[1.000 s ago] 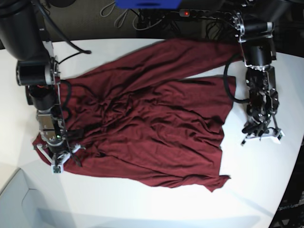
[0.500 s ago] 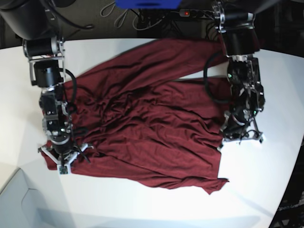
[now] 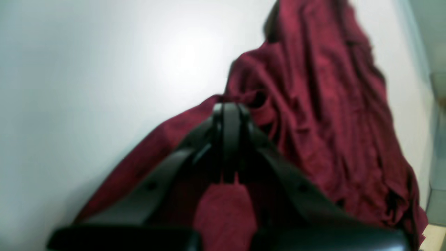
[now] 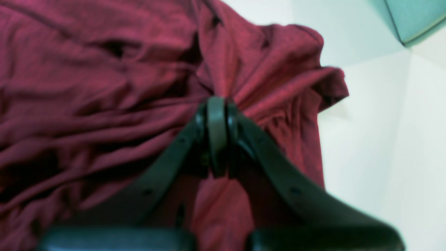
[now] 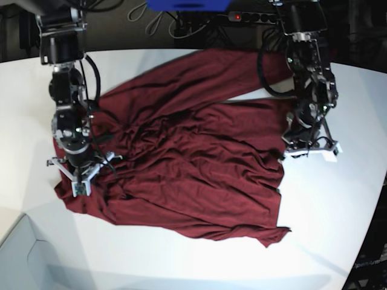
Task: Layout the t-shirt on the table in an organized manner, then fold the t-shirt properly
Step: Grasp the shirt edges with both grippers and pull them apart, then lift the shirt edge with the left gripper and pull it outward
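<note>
Both arms moved up-table, the right end effector clamped on the t-shirt, the left shut on nothing, glossy white table, cables behind.

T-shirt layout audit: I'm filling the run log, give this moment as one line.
phase: spreading | wrinkled dark maroon fabric t-shirt on white glossy table | left gripper: shut on nothing | right gripper: shut on t-shirt

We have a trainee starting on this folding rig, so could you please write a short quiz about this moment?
1. True or false: the shirt is folded in half.
2. What is the right gripper shut on? A) a cable B) the shirt C) nothing
3. Which gripper is at the shirt's edge nearest the bare table on the base view's right?

Key:
1. False; it lies spread and wrinkled.
2. B
3. The left gripper, shut on nothing.
</note>
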`<state>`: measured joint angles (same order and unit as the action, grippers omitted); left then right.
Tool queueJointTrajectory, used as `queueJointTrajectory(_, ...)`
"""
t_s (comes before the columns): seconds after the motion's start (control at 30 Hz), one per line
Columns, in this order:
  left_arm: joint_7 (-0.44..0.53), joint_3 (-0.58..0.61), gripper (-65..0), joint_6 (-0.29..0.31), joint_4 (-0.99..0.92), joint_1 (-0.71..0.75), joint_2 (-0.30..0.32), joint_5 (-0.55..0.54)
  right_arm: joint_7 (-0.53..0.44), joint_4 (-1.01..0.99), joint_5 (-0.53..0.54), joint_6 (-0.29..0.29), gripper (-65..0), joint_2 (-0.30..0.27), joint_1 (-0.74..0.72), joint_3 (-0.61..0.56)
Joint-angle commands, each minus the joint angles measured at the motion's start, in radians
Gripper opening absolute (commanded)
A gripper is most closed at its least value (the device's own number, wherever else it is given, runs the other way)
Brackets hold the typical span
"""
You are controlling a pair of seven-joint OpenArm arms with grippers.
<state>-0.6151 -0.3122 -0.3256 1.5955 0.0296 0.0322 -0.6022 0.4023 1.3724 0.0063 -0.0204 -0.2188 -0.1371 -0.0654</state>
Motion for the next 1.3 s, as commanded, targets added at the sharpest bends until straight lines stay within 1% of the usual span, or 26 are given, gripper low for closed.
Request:
queueJointTrajectory(0.0, -0.007, 0.002, -64.9, 0.007, 0.035, -0.001, 0.002, -0.005, -0.007, 0.034, -0.001, 0.007, -65.0, -0.001, 0.001, 0.003)
queueJointTrajectory(0.1, -0.121, 0.002, -64.9, 0.007, 0.115, 0.028, 0.002, -0.023, 0.005, 0.088, -0.001, 0.007, -65.0, 0.0, 0.052, 0.003)
queueJointTrajectory(0.17, -0.214, -0.005, -64.9, 0.007, 0.174, 0.065, 0.005, -0.065, 0.005, 0.115, -0.001, 0.007, -65.0, 0.0, 0.086, 0.003)
queueJointTrajectory(0.3, -0.361, -0.006, -65.0, 0.003, 0.286, 0.149, 0.011, -0.134, 0.005, 0.117, -0.001, 0.007, -65.0, 0.0, 0.106, 0.003)
queueJointTrajectory(0.37, -0.401, -0.006, -65.0, 0.003, 0.343, 0.229, 0.015, -0.14, 0.004, 0.117, -0.001, 0.007, -65.0, -0.001, 0.115, 0.003)
queueJointTrajectory(0.43, -0.431, -0.006, -65.0, 0.003, 0.383, 0.296, 0.035, -0.141, 0.004, 0.117, -0.001, 0.007, -65.0, -0.004, 0.115, 0.003)
queueJointTrajectory(0.5, -0.444, -0.006, -65.0, 0.001, 0.397, 0.359, 0.056, -0.144, 0.004, 0.118, -0.001, 0.007, -65.0, -0.004, 0.113, 0.003)
queueJointTrajectory(0.63, -0.434, -0.015, -65.0, 0.001, 0.394, 0.465, 0.105, -0.137, 0.004, 0.118, -0.001, 0.007, -65.0, -0.001, 0.113, 0.003)
queueJointTrajectory(0.73, -0.434, -0.081, -65.0, 0.001, 0.391, 0.497, 0.11, -0.134, 0.004, 0.118, -0.001, 0.007, -65.0, -0.001, 0.113, 0.003)
queueJointTrajectory(0.83, -0.435, -0.158, -65.0, 0.001, 0.389, 0.496, 0.107, -0.134, 0.004, 0.118, -0.001, 0.007, -65.0, 0.0, 0.113, 0.003)
queueJointTrajectory(0.9, -0.435, -0.181, -65.0, 0.001, 0.374, 0.493, 0.107, -0.134, 0.004, 0.118, -0.001, 0.007, -65.0, 0.0, 0.113, 0.003)
queueJointTrajectory(1.07, -0.435, -0.189, -65.0, 0.001, 0.354, 0.461, 0.107, -0.132, 0.004, 0.118, -0.001, 0.007, -65.0, 0.014, 0.116, 0.003)
queueJointTrajectory(1.2, -0.434, -0.183, -65.0, 0.001, 0.316, 0.444, 0.104, -0.072, 0.004, 0.118, -0.001, 0.007, -65.0, 0.014, 0.121, 0.003)
queueJointTrajectory(1.27, -0.435, -0.183, -65.0, 0.001, 0.3, 0.43, 0.087, -0.046, 0.004, 0.118, -0.001, 0.007, -65.0, 0.008, 0.121, 0.003)
